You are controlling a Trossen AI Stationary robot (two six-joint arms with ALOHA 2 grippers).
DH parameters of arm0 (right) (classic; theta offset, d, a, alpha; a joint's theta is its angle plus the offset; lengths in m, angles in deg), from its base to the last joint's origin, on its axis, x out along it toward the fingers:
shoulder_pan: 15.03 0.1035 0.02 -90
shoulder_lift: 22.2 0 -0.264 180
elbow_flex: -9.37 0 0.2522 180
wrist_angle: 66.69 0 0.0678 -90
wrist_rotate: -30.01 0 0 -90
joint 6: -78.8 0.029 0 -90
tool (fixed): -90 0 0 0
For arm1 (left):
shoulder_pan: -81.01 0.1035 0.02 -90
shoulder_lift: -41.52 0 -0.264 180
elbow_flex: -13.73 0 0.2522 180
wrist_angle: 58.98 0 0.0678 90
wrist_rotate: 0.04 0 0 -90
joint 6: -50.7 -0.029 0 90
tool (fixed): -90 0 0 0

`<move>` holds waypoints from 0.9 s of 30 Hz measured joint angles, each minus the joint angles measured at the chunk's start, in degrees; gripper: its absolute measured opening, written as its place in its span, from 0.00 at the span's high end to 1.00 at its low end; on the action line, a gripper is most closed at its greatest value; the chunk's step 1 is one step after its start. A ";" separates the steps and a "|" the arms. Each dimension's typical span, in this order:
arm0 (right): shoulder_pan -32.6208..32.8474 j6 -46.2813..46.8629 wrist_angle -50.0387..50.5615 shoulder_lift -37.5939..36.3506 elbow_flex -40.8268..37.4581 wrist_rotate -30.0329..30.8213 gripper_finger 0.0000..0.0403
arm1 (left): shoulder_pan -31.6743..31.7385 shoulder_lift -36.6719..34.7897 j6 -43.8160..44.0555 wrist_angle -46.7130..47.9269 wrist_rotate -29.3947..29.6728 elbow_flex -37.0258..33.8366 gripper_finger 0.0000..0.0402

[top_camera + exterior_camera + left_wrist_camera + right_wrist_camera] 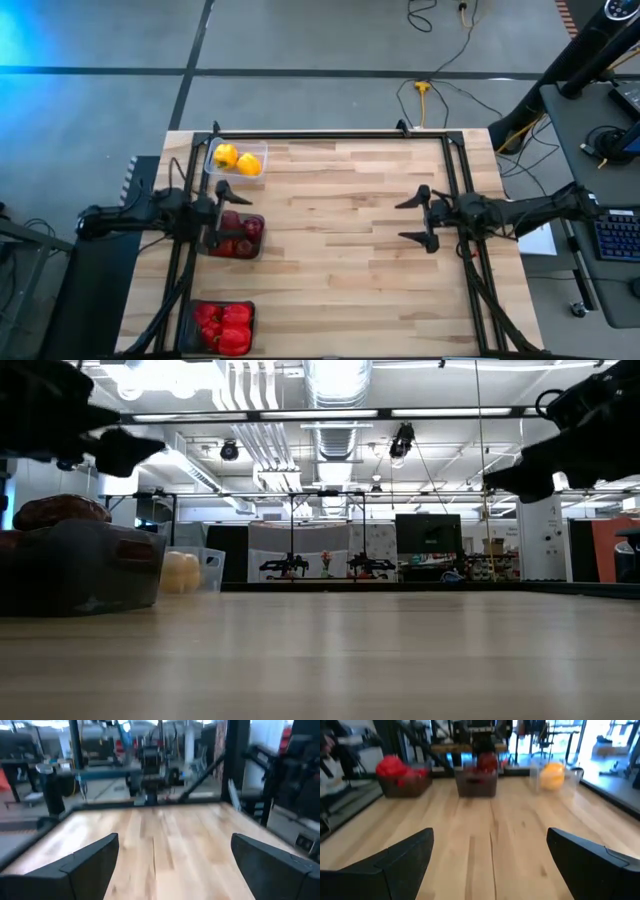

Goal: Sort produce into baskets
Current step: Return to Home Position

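Left claw (226, 212) spread wide, raised; right claw (403, 221) likewise.

Matte black left arm (120, 217) and right arm (520, 210), chunky jointed housings, slim links, broad wedge-shaped black jaws

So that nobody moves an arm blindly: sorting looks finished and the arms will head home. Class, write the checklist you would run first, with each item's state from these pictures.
1. Loose produce on the table: ok, none shows.
2. Colours sorted: ok; clear tub holds yellow peppers, middle dark tub maroon apples, third tub red peppers.
3. Left gripper empty: ok, open, raised above the middle dark tub.
4. Right gripper empty: ok, open, over bare table.
5. Pepper count per tub: clear tub two; third tub cannot tell, they are piled.
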 joint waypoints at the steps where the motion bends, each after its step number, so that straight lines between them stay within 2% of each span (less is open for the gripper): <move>1: 0.00 -0.01 1.19 0.07 0.00 0.00 0.06 | -0.04 0.29 -0.18 0.22 0.02 -0.55 0.09; 3: 0.00 -0.01 3.08 0.09 0.00 -0.04 0.06 | 0.00 -0.41 -0.22 0.86 1.22 -2.16 0.09; 7: 0.00 -0.01 5.22 0.38 0.00 -0.02 0.06 | -0.08 -0.63 -0.35 -5.55 6.65 -4.74 0.09; 20: 0.01 -0.06 6.15 0.67 0.00 -0.05 0.06 | -0.22 0.68 -0.24 -5.52 5.90 -4.79 0.09; 27: 0.74 -0.05 7.75 -7.48 -0.02 -0.07 0.06 | -0.22 1.65 -0.22 -5.07 6.08 -4.01 0.09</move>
